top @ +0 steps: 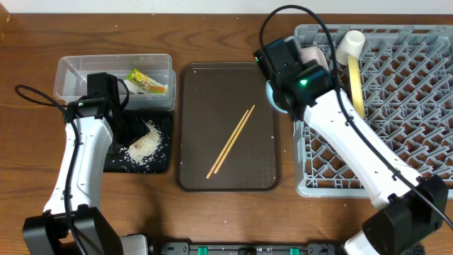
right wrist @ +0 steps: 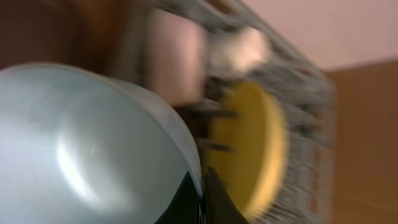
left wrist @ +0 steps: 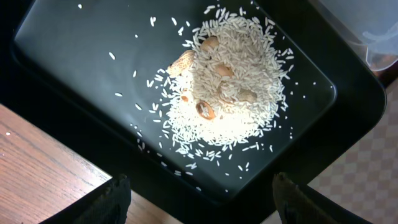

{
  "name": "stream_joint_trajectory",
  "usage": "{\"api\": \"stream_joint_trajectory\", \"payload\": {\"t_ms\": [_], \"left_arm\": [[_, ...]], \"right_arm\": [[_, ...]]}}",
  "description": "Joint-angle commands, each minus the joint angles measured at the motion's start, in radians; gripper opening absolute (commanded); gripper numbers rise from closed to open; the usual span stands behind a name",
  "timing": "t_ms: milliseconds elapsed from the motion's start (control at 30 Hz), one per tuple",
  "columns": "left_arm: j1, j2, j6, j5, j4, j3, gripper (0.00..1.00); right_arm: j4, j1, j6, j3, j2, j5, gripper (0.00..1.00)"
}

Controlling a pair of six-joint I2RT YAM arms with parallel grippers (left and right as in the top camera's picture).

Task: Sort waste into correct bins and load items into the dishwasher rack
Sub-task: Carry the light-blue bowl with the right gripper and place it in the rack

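One blue bowl (right wrist: 93, 143) — two chopsticks (top: 230, 142), one wrapper (top: 147, 81)

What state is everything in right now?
left gripper: open, above rice scraps on black tray
right gripper: shut on light blue bowl rim, beside dishwasher rack
snack wrapper: in clear tub
chopsticks: lying loose on brown tray
yellow plate: standing on edge in rack
white cup: in rack

Glossy black tray (left wrist: 74, 56), wood-grain table (left wrist: 31, 168), clear plastic tub (top: 74, 81), smooth shiny blue bowl (right wrist: 81, 143), grey plastic rack (top: 410, 92)
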Motion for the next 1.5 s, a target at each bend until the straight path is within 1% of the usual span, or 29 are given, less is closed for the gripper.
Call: {"api": "stream_joint_trajectory", "payload": {"t_ms": [0,233,433,633,733,933,1233,1467], "left_arm": [[0.004,-0.021,-0.01,-0.016,0.0,0.007,0.76],[0.004,-0.021,-0.009,-0.016,0.0,0.007,0.76],[0.004,-0.021,-0.01,-0.016,0.0,0.007,0.76],[0.004,-0.021,-0.009,-0.016,0.0,0.007,0.76],[0.004,-0.021,-0.009,-0.016,0.0,0.007,0.76],[0.004,-0.021,-0.009,-0.016,-0.004,0.007,0.76],[0.004,-0.021,-0.009,-0.016,-0.004,0.007,0.76],[0.004,-0.021,-0.009,-0.016,-0.004,0.007,0.76]], "right_arm": [[-0.035,-0.029,-0.006,0.01,0.011,0.229,0.01],[-0.053,-0.067,-0.013,0.003,0.012,0.227,0.01],[-0.046,-0.106,-0.082,-0.013,0.019,0.238,0.01],[-0.052,-0.13,-0.116,-0.018,0.06,0.238,0.01],[-0.059,-0.129,-0.116,-0.018,0.097,0.271,0.01],[-0.057,-0.116,-0.067,-0.018,0.161,0.466,0.01],[-0.077,-0.101,-0.051,-0.023,0.172,0.484,0.01],[-0.067,-0.082,-0.043,-0.103,0.172,0.483,0.01]]}}
